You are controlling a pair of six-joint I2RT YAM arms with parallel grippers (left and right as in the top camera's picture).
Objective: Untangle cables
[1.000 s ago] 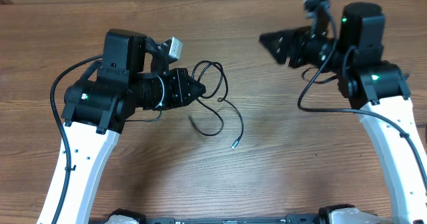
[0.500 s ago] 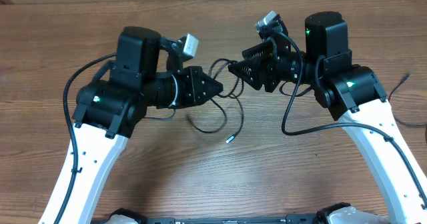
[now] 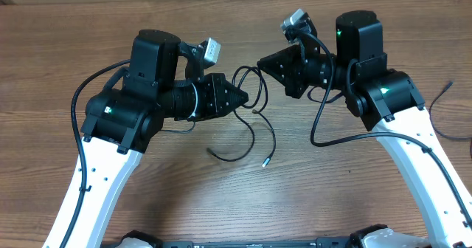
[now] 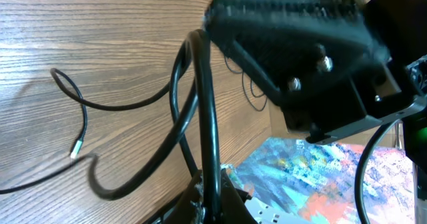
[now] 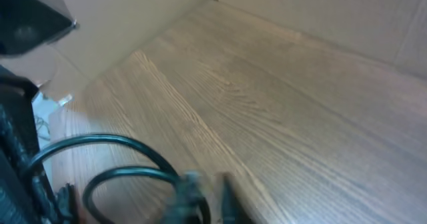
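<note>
Thin black cables (image 3: 249, 74) loop between my two grippers above the wooden table (image 3: 221, 26). One strand trails down to a small plug end (image 3: 265, 162); another end lies at the front left (image 3: 212, 153). My left gripper (image 3: 242, 98) is shut on a cable; in the left wrist view (image 4: 208, 197) the cable (image 4: 203, 97) rises from its jaws toward the black right gripper (image 4: 300, 51). My right gripper (image 3: 260, 62) is at the top of the loops. The right wrist view is blurred; its fingers (image 5: 208, 194) are nearly together where a cable loop (image 5: 107, 141) ends.
Thick black wires hang from both arms (image 3: 324, 130). A thin black cord end (image 3: 445, 91) lies at the table's right edge. A colourful painted sheet (image 4: 320, 177) shows beyond the table in the left wrist view. A cardboard wall (image 5: 320, 11) stands behind.
My right gripper swung in from the right to the cable loops. The left arm shifted right. The trailing strand and plug end moved a little right and down.
</note>
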